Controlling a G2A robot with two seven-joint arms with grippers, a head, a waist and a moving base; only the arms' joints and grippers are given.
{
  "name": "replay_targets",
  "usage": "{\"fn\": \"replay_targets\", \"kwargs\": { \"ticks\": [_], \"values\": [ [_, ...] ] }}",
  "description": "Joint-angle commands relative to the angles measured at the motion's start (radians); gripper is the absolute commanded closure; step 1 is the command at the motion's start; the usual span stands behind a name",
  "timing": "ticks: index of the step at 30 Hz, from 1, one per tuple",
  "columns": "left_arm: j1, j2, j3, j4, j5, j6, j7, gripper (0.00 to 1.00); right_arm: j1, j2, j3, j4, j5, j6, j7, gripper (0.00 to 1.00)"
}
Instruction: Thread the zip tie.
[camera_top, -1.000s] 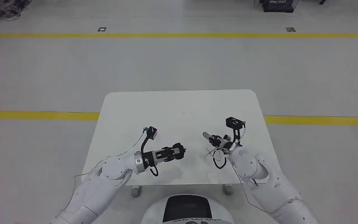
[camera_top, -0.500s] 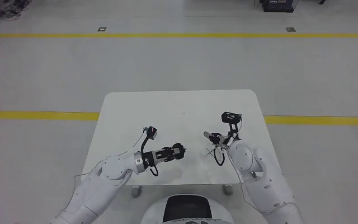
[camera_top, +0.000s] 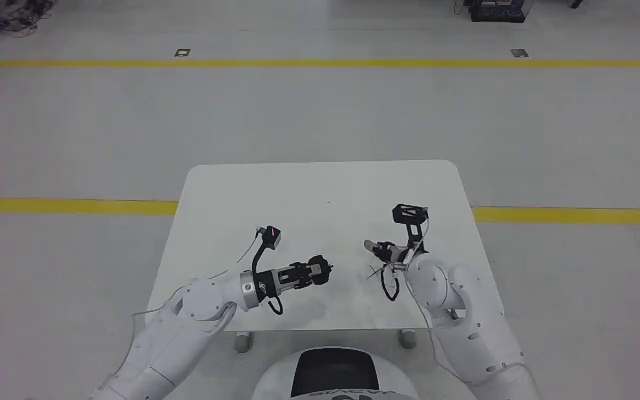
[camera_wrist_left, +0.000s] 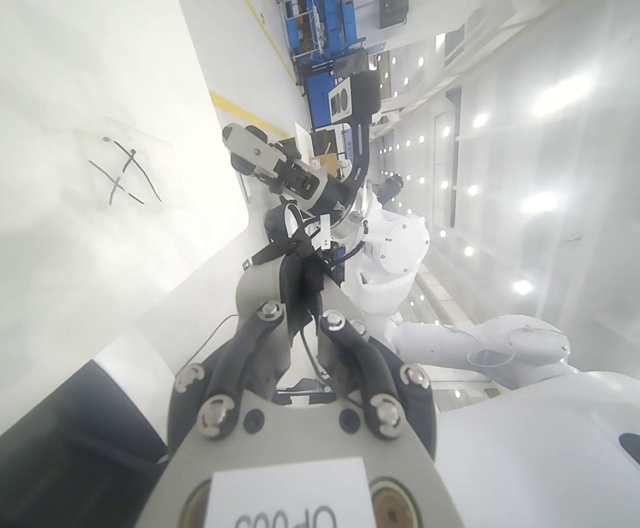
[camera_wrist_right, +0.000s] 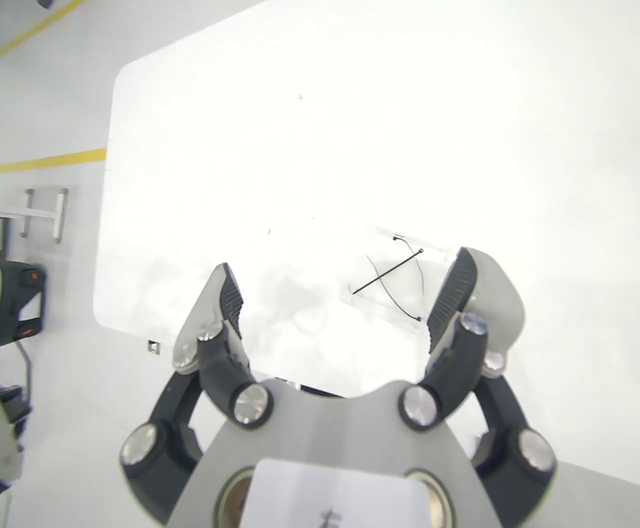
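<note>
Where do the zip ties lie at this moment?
In the right wrist view, the zip ties lie crossed on a clear sheet on the white table, on the robot's right side, just ahead of the open right gripper.

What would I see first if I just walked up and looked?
You would see the left pincer and the right pincer facing each other above the near half of a white table. The right pincer is wide open. Just beyond it, a few thin black zip ties lie crossed on a clear sheet on the table.
</note>
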Motion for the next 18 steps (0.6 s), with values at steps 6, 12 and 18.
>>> {"fn": "replay_targets", "kwargs": {
  "ticks": [6, 12, 18],
  "values": [
    [0.0, 0.0, 0.0, 0.0, 0.0, 0.0, 0.0, 1.0, 0.047, -0.057, 0.012, -0.017, -0.205, 0.0, 0.226, 0.0],
    [0.0, 0.0, 0.0, 0.0, 0.0, 0.0, 0.0, 1.0, 0.096, -0.139, 0.022, 0.039, -0.346, 0.0, 0.383, 0.0],
    [0.0, 0.0, 0.0, 0.0, 0.0, 0.0, 0.0, 1.0, 0.136, -0.237, 0.048, 0.121, -0.456, 0.0, 0.484, 0.0]
  ]
}}
